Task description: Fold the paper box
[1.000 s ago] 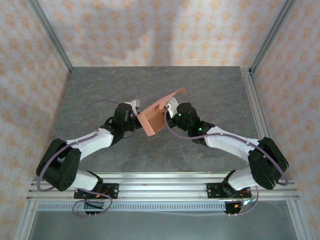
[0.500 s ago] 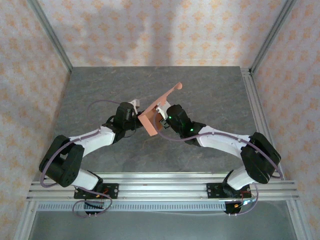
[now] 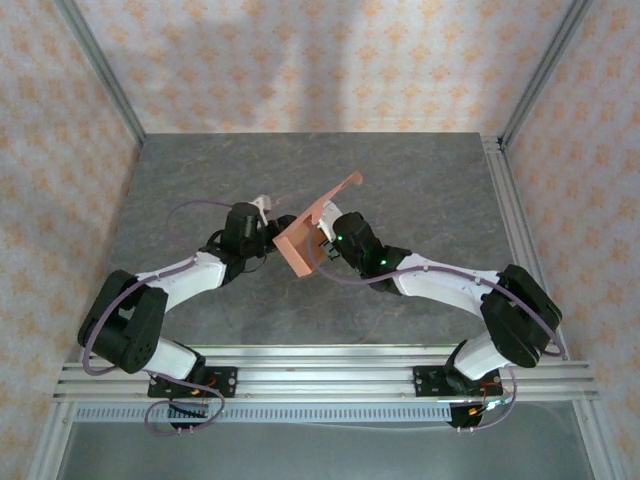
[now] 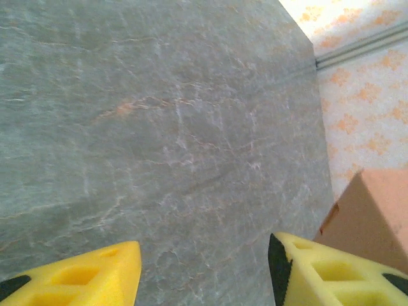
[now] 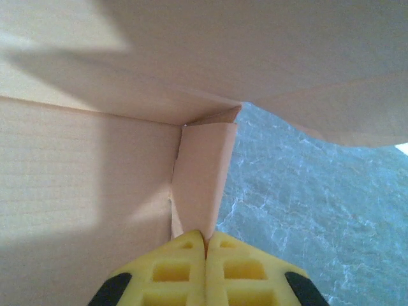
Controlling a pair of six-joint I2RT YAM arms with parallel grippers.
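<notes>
The paper box (image 3: 298, 248) is salmon-orange card, partly folded and held tilted above the table, with a long flap (image 3: 338, 194) pointing up and to the back right. My right gripper (image 3: 322, 236) is shut on an inner flap of it; in the right wrist view the yellow fingertips (image 5: 191, 245) pinch that narrow flap (image 5: 203, 172) beside a broad panel (image 5: 83, 197). My left gripper (image 3: 270, 222) stands open just left of the box with nothing between its fingers. In the left wrist view, the left gripper (image 4: 204, 255) hangs over bare table and a box corner (image 4: 376, 210) shows past the right finger.
The grey stone-patterned table (image 3: 410, 180) stretches behind and to both sides of the arms. Aluminium frame rails run along the right edge (image 3: 508, 215) and the near edge (image 3: 320, 360). Patterned walls close off the back and sides.
The right gripper has turned a little, while the box has stayed in much the same place. The left gripper has drawn back a little to the left.
</notes>
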